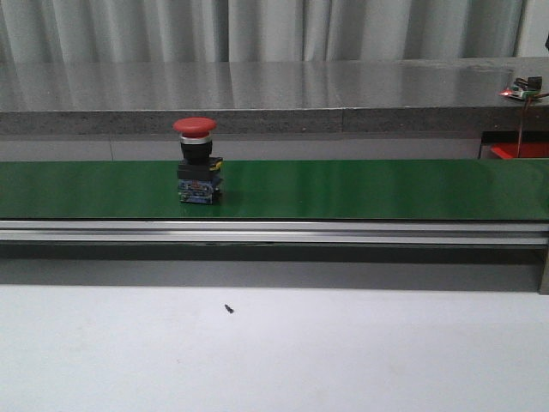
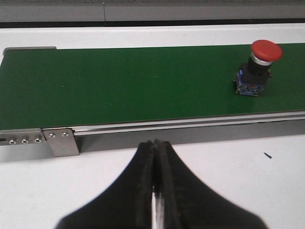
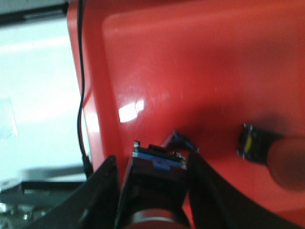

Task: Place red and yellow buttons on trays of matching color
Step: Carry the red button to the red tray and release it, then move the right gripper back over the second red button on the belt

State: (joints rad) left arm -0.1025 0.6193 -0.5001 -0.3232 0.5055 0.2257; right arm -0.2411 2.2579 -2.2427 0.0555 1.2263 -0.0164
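Observation:
A red button [image 1: 196, 161] with a black and blue body stands upright on the green belt [image 1: 360, 189]; the left wrist view shows the same red button [image 2: 258, 67] far off to one side of my left gripper [image 2: 155, 143]. That gripper is shut and empty over the white table, short of the belt's rail. My right gripper [image 3: 152, 167] hangs over the red tray [image 3: 190, 62] with its fingers against a second red button [image 3: 159, 179], blue base towards the tray. Another red button [image 3: 267, 150] lies on its side in that tray. No yellow button or yellow tray shows.
In the front view a corner of the red tray [image 1: 520, 151] peeks out past the belt's far right end, under a small circuit part with wires [image 1: 523, 87]. A black cable [image 3: 81, 71] runs along the tray's rim. The belt's metal rail [image 1: 274, 232] borders the white table.

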